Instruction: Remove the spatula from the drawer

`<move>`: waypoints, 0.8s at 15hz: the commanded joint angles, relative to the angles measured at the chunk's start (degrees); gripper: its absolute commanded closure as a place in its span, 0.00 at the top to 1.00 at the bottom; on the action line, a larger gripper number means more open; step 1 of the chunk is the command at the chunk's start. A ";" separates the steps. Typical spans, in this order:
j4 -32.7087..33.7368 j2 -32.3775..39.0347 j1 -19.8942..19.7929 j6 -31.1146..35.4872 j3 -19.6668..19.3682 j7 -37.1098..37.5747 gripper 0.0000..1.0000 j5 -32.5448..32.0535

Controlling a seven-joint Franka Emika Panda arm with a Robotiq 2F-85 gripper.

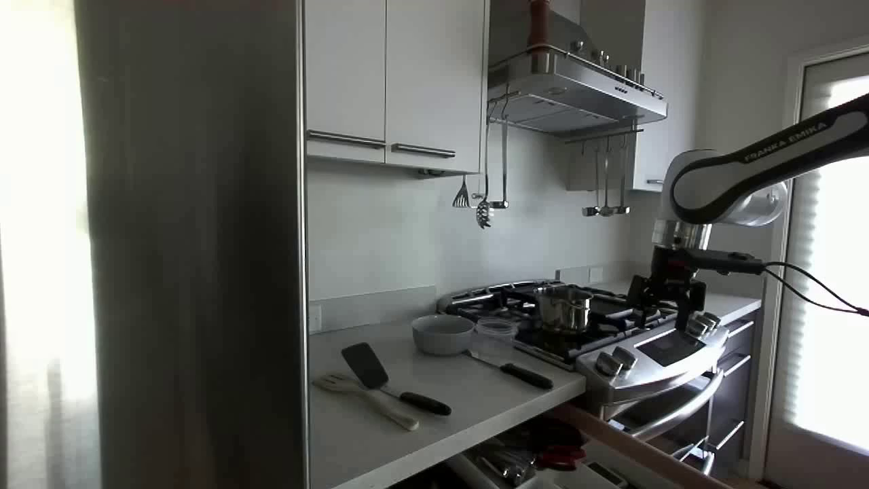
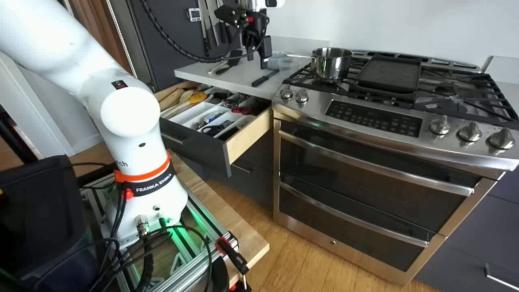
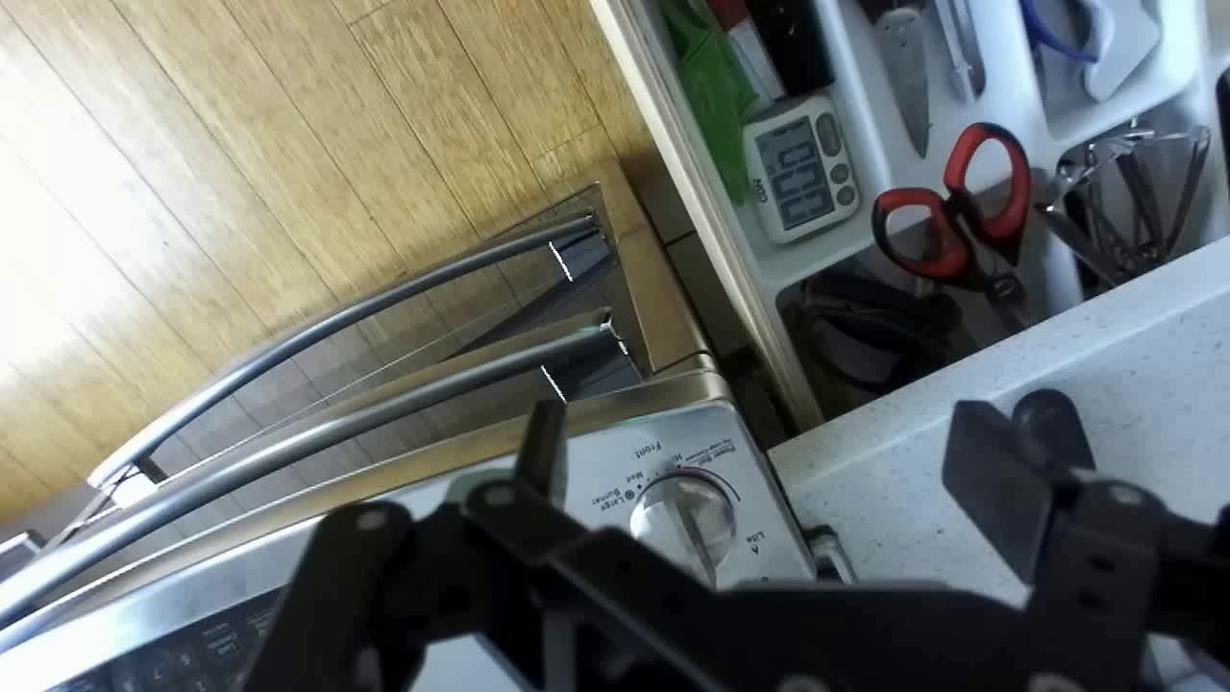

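Slim spatula (image 1: pixel 521 373): one, black-handled, on the counter (image 1: pixel 489 401) near its front corner by the stove (image 2: pixel 361 170), outside the drawer (image 2: pixel 250 136).
Jaws: wide apart, holding nothing; the gripper (image 3: pixel 769 466) hangs above the counter's level, near its stove-side edge.
Wide-bladed spatula (image 1: pixel 366 365) and pale slotted utensil (image 1: pixel 394 410): one each, toward the counter edge away from the stove.
Beside the slim spatula: one clear tub (image 1: pixel 496 339), next to one pale bowl (image 1: pixel 443 337).
On the stove: one pot (image 2: pixel 331 65), one griddle (image 2: pixel 391 75).
Drawer: pulled out below the counter's front edge, with one pair of red-handled scissors (image 3: pixel 961 254) and one white timer (image 3: pixel 802 168).
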 commanded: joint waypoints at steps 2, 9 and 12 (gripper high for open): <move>0.11 0.01 -0.09 -0.16 0.06 -0.04 1.00 0.02; 1.78 2.37 1.40 -1.82 2.74 0.50 1.00 -1.41; 2.63 6.01 5.73 -2.95 9.05 1.70 1.00 -2.50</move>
